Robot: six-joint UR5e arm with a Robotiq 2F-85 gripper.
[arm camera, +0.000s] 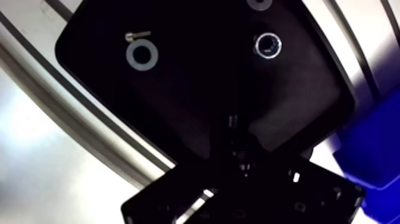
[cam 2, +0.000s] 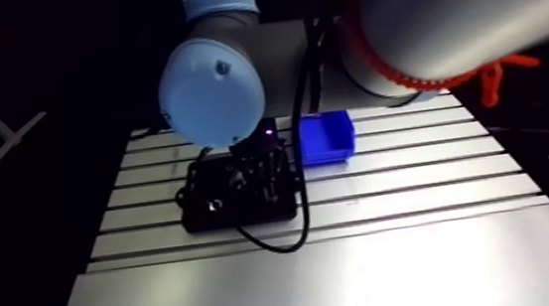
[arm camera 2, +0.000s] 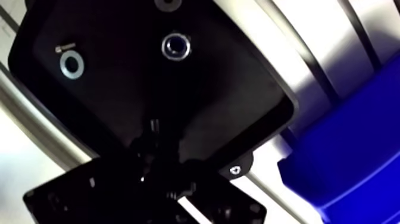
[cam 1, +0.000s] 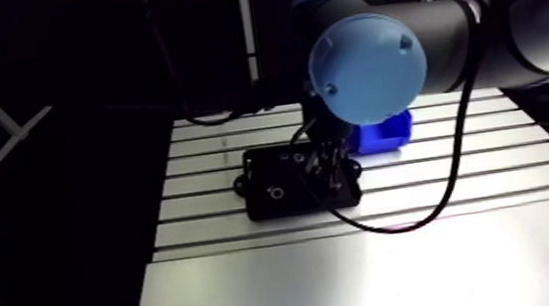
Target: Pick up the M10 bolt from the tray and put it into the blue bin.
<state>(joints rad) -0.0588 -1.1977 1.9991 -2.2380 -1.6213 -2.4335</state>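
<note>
Wrist view shows you the gripper [arm camera: 234,137] over the black tray [arm camera: 196,101], dark against dark; whether it is apart or together cannot be told. A nut, a shiny ring, sits on the tray ahead of it. The blue bin [arm camera: 375,149] stands beside the tray.

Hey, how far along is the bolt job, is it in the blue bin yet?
Nothing looks done: no bolt shows in the blue bin. In hand: the gripper hangs low over the black tray, a shiny round part, a nut, lying ahead of it. Whether it grips anything is unclear. Left: lift, carry, drop into the bin.
</note>
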